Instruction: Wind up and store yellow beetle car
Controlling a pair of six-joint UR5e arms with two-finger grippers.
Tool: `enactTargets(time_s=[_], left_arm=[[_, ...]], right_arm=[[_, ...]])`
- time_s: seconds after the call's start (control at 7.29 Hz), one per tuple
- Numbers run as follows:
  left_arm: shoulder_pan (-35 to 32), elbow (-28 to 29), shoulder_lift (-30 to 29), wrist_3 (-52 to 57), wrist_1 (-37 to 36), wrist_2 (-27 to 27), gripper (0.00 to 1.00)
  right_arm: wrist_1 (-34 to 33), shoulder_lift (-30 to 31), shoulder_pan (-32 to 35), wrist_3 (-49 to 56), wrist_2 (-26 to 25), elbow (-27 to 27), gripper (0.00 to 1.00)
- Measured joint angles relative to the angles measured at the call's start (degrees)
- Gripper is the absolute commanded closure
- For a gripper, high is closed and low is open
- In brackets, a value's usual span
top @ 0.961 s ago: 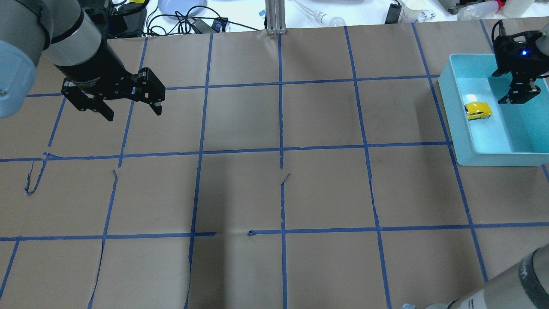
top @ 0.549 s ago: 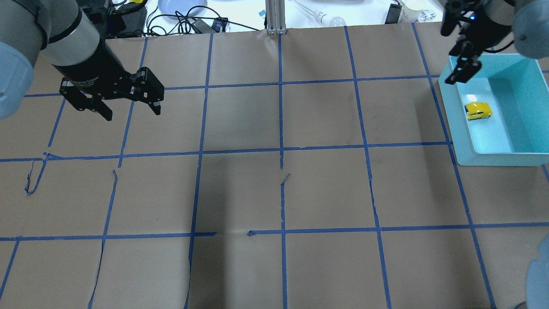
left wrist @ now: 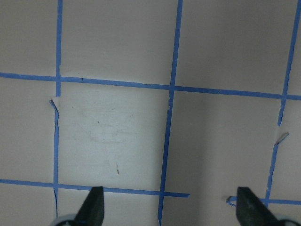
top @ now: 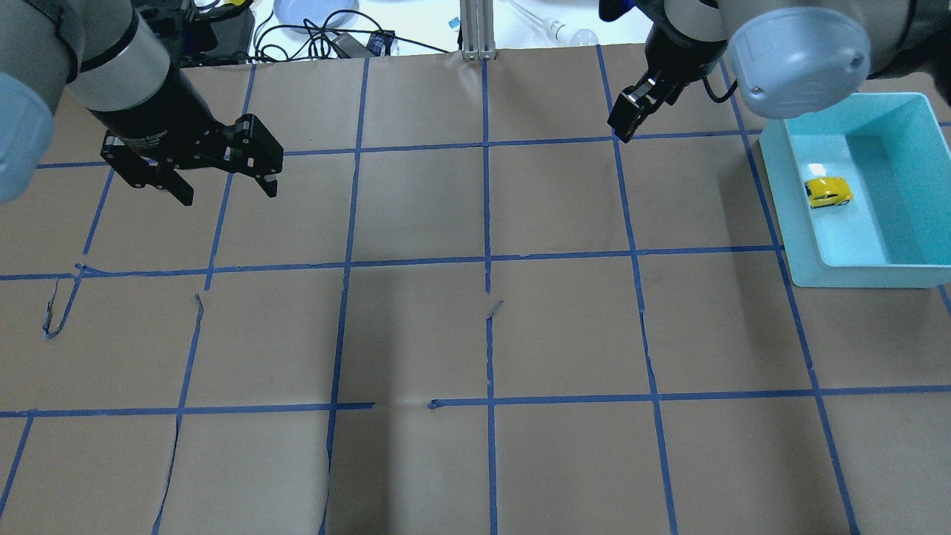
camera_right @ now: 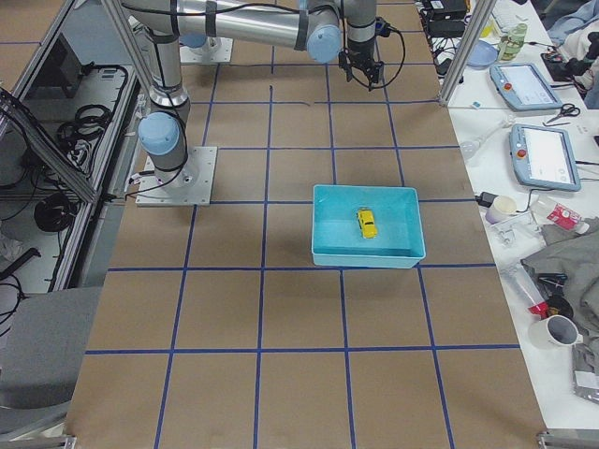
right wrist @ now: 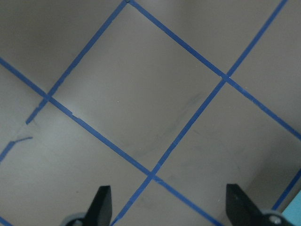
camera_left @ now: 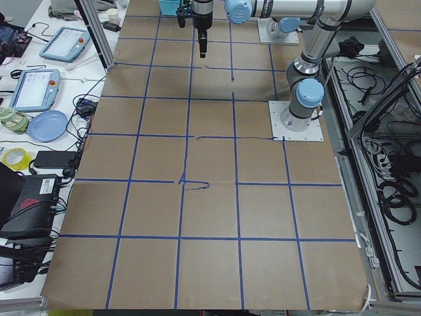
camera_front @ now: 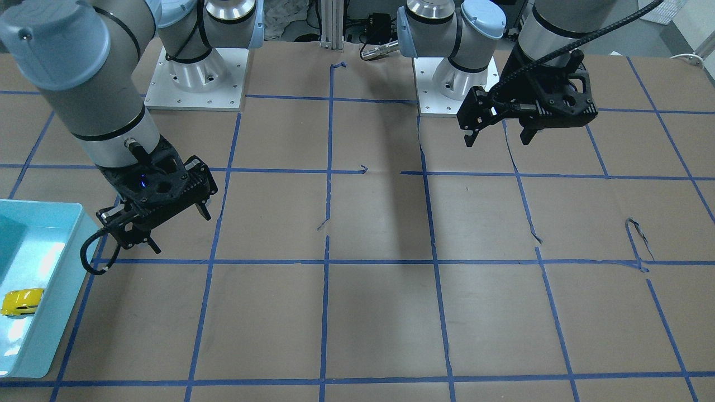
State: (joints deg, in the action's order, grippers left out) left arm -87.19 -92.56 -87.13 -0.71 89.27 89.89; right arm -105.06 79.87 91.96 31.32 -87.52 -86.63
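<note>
Yellow beetle car [top: 828, 192] sits on its wheels on the floor of an open teal bin [top: 854, 234], close to the bin wall that faces mid-bench; nothing touching it. Bin stands at the robot's right end of the bench [top: 416, 334], which is covered in brown paper marked with a blue tape grid [top: 487, 223]. Right pincer [camera_front: 177, 231] hangs outside the bin, above bare paper, well apart from the car; fingers spread wide and holding nothing. Its wrist view shows both tips apart with only grid lines between them and a sliver of teal at the lower right corner. Left pincer [top: 229, 195] hangs over the opposite end of the bench, fingers likewise spread and empty, tips pointing down at the paper. Several tape strips torn or curled near the bench middle.
</note>
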Motion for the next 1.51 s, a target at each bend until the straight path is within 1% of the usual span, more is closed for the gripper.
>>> enactTargets(time_s=[0.14,0.27,0.41,0.55,0.69,0.96,1.24,1.37,1.51], left_arm=[[0.0,0.0,0.0,0.8,0.0,0.0,0.0],[0.0,-0.1,0.0,1.1,0.0,0.0,0.0],[0.0,-0.2,0.0,1.3,0.0,0.0,0.0],[0.0,-0.2,0.0,1.3,0.0,0.0,0.0],[0.0,-0.3,0.0,1.3,0.0,0.0,0.0],[0.0,-0.3,0.0,1.4,0.1,0.0,0.0],[-0.1,-0.3,0.0,1.4,0.1,0.0,0.0],[-0.1,-0.3,0.0,1.4,0.1,0.0,0.0],[-0.1,-0.3,0.0,1.4,0.1,0.0,0.0]], right_arm=[[3.9,1.4,-0.4,-9.5,-0.2,1.3,0.13],[8.8,2.2,-1.1,-16.4,-0.4,3.9,0.13],[12.8,2.6,-1.4,-19.8,-1.3,6.3,0.18],[15.8,3.1,-1.5,-22.8,-2.4,7.4,0.18],[17.1,3.4,-1.5,-25.7,-2.6,7.4,0.18],[15.5,3.3,-2.0,-25.6,-2.7,6.7,0.17],[14.1,3.3,-2.5,-24.4,-2.7,6.1,0.04],[13.8,3.4,-2.5,-24.2,-2.4,5.4,0.0],[13.1,3.5,-2.5,-24.2,-2.0,4.5,0.0]])
